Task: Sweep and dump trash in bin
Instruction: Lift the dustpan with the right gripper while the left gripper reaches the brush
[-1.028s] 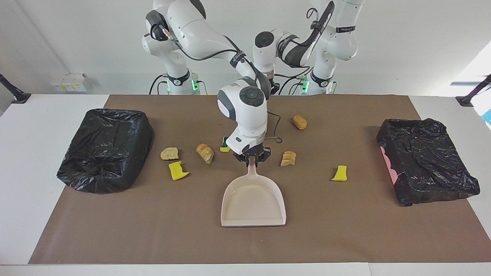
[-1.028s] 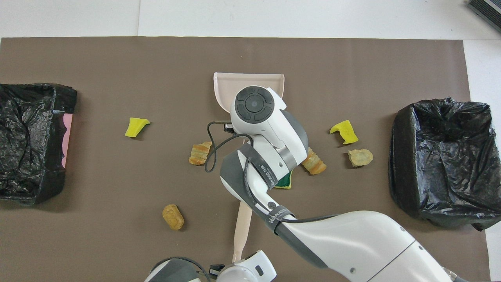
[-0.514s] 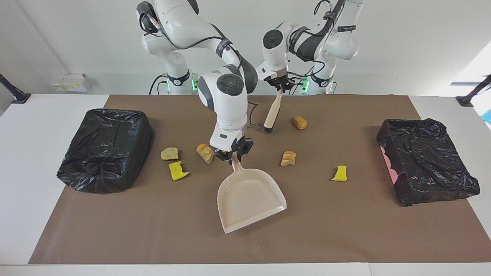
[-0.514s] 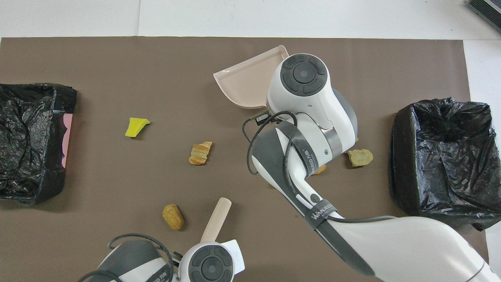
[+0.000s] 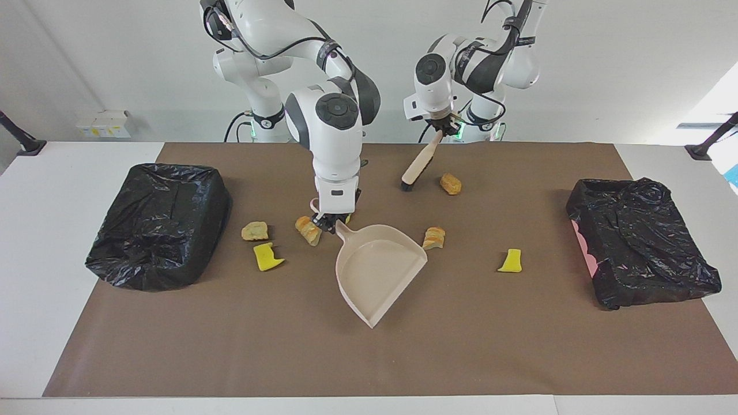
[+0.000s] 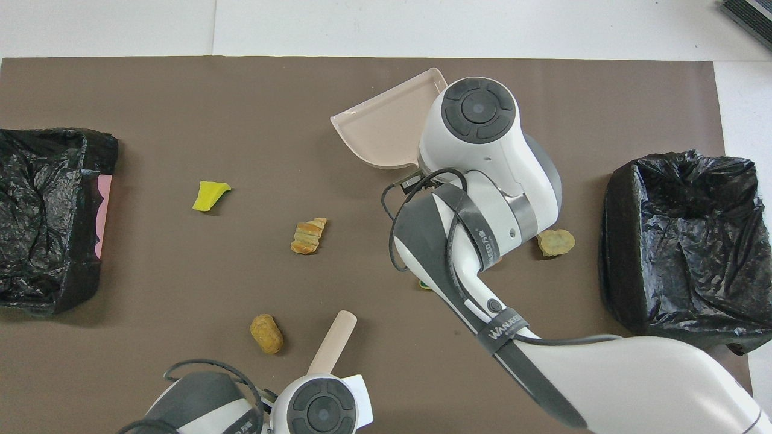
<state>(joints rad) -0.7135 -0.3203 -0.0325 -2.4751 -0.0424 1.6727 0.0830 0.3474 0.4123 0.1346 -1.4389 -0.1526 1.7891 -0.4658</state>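
Nothing is swept yet: the dustpan (image 5: 377, 268) is empty, gripped by its handle in the right tool (image 5: 326, 222). The left tool (image 5: 439, 128) grips the brush (image 5: 416, 167). Trash (image 5: 433, 237) lies scattered on the tabletop (image 5: 519, 346) around the right tool, outside both bins (image 5: 155, 225).

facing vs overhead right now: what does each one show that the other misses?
Only facing: the right gripper shut on the dustpan's handle, the left gripper shut on the brush's handle, the black bristles, the yellow sponge bit by the bin at the right arm's end.

Only overhead: little extra; the right arm hides that grip and sponge bit.

Both: dustpan, brush, both black-lined bins, bread-like chunks.
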